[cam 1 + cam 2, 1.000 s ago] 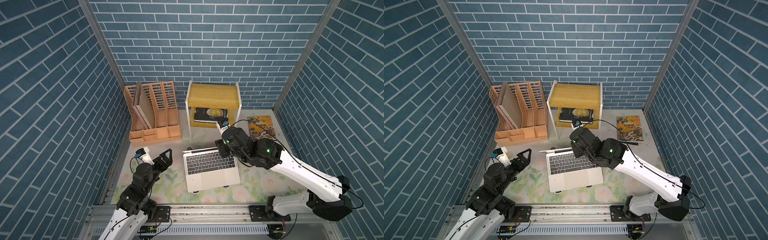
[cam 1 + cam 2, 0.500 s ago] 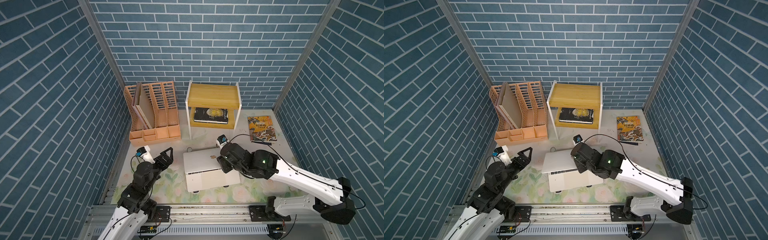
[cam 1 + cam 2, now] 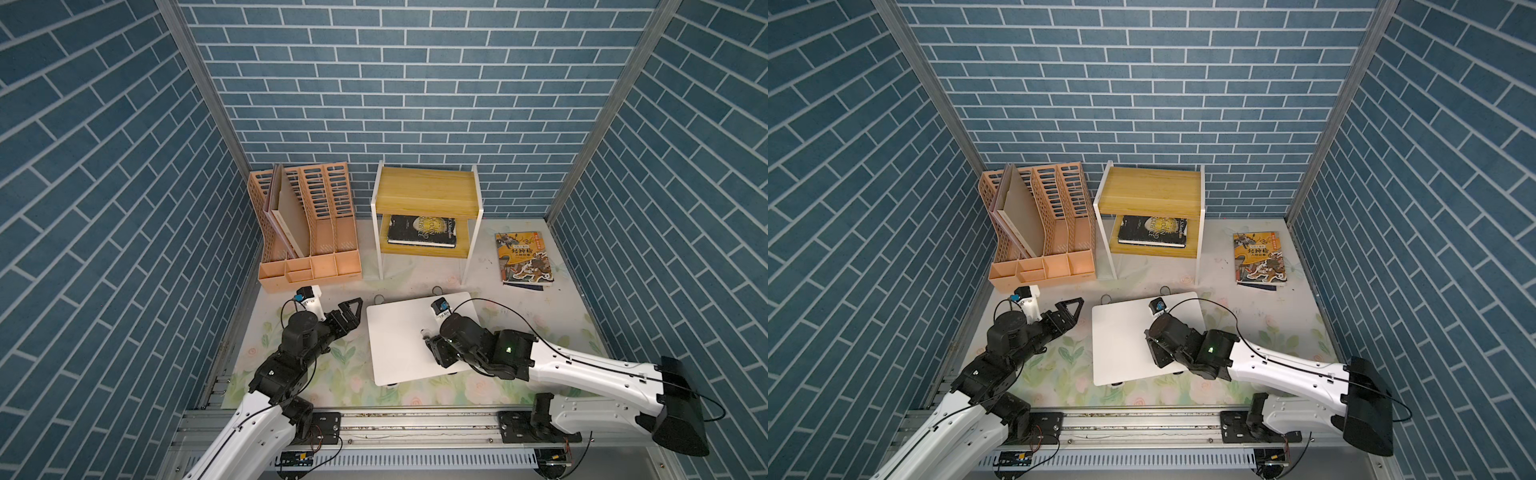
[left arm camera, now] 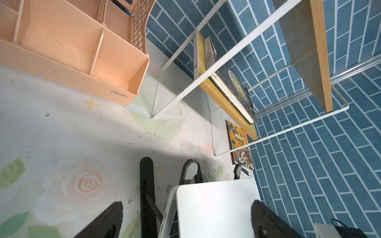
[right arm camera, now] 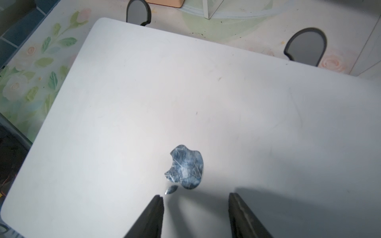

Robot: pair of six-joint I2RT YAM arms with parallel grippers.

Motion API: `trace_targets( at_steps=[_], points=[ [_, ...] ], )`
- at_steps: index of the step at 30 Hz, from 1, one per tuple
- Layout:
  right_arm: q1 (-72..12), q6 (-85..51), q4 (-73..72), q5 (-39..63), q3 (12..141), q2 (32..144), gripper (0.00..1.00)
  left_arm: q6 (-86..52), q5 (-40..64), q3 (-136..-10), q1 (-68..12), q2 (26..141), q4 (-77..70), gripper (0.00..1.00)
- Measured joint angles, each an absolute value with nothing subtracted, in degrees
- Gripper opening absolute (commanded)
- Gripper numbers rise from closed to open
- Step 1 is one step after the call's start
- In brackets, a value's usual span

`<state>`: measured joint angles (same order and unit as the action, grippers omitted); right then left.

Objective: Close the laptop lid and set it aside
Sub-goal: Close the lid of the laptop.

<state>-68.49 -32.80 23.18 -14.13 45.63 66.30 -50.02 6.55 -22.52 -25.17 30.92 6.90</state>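
The laptop point(image 3: 419, 338) lies shut at the centre of the floral mat point(image 3: 345, 374), its lid point(image 5: 185, 103) flat, silver-white face up, with the dark apple logo point(image 5: 184, 168) showing in the right wrist view. Black stand feet point(image 5: 305, 48) protrude beyond its far edge. The right gripper point(image 5: 195, 210) is poised over the lid just beside the logo, jaws a little apart and nothing between them; contact with the lid cannot be judged. The left gripper point(image 3: 351, 309), at 9 o'clock of the laptop, is spread wide and empty; in the left wrist view its fingers point(image 4: 107, 218) flank the laptop's far left corner.

At 11 o'clock of the laptop stands a peach file organiser point(image 3: 309, 232), marked "deli" point(image 4: 119, 93) on its front wall. Its leftmost upright slot holds a grey board point(image 3: 289, 216); the other slots and the small front trays look empty. At 12 o'clock a white-framed wooden shelf point(image 3: 426, 193) carries on its lower tier a black book point(image 3: 422, 230) whose cover reads "MOON"; the rest is too small to read. At 2 o'clock a yellow book point(image 3: 524, 258) with Chinese characters lies flat on the mat.
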Motion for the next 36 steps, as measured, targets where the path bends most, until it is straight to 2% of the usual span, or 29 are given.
trace_targets(
  at_steps=[13,28,31,36],
  points=[
    [-66.83,-32.8,8.64,-15.09,37.63,66.74,0.57,-46.87,14.11,-18.26,-26.89,42.52,-1.13,1.0],
    [-62.26,-33.32,5.21,-12.56,32.4,67.35,0.57,-45.1,14.63,-16.99,-29.26,43.99,-4.1,1.0],
    [-61.69,-33.32,7.18,-13.23,32.4,65.23,0.57,-45.1,14.68,-16.86,-29.28,43.42,-3.92,1.0],
    [-60.77,-34.46,10.72,-18.76,32.29,54.92,0.58,-45.19,15.16,-13.67,-29.3,39.9,-4.62,1.0]
  ],
)
